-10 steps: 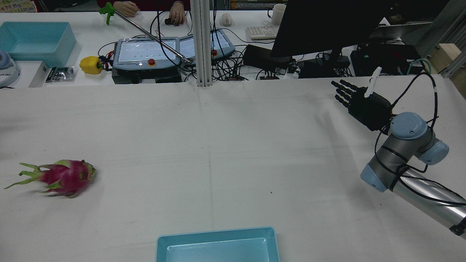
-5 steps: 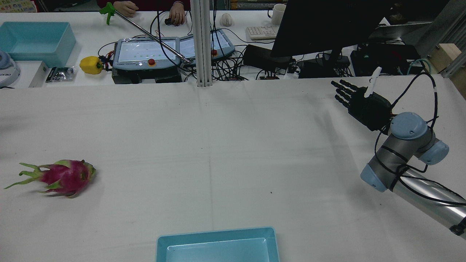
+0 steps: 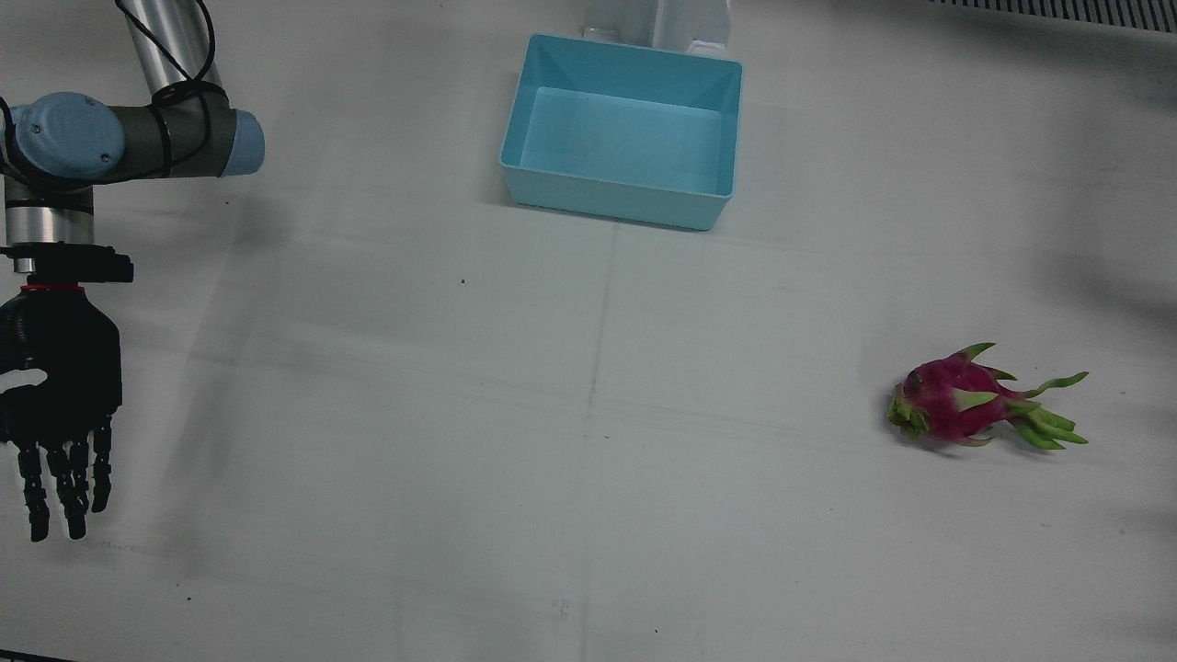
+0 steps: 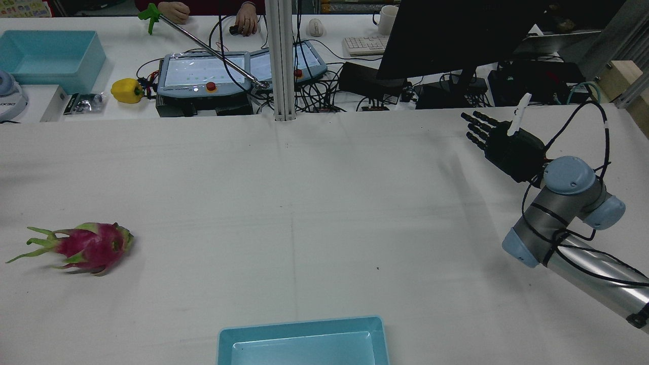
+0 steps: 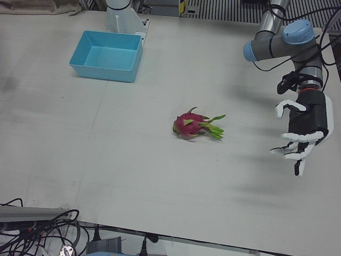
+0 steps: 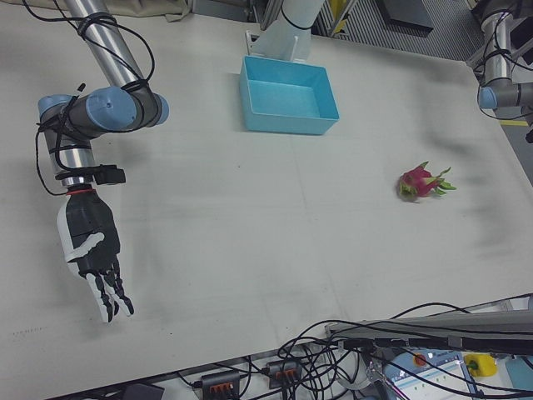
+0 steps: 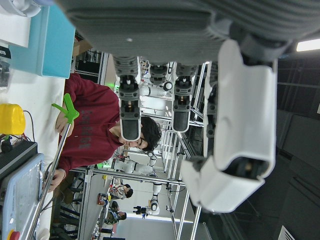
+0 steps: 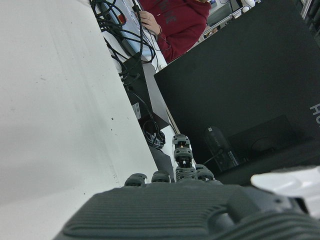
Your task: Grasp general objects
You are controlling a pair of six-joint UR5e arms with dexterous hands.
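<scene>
A pink dragon fruit (image 4: 91, 246) with green scales lies on the white table, on the robot's left side; it also shows in the front view (image 3: 961, 405), the left-front view (image 5: 192, 125) and the right-front view (image 6: 419, 182). My left hand (image 5: 301, 130) hangs open and empty above the table, well apart from the fruit, outward of it; the rear view does not show it. My right hand (image 4: 502, 142) is open and empty with fingers stretched out, far from the fruit at the table's right side (image 3: 60, 405) (image 6: 90, 250).
An empty light blue bin (image 3: 616, 198) stands at the table's robot-side edge in the middle (image 4: 304, 324). Beyond the far edge are a post (image 4: 281, 61), teach pendants (image 4: 203, 76), a black monitor (image 4: 456, 35), cables, a yellow pepper (image 4: 127, 90) and a seated person.
</scene>
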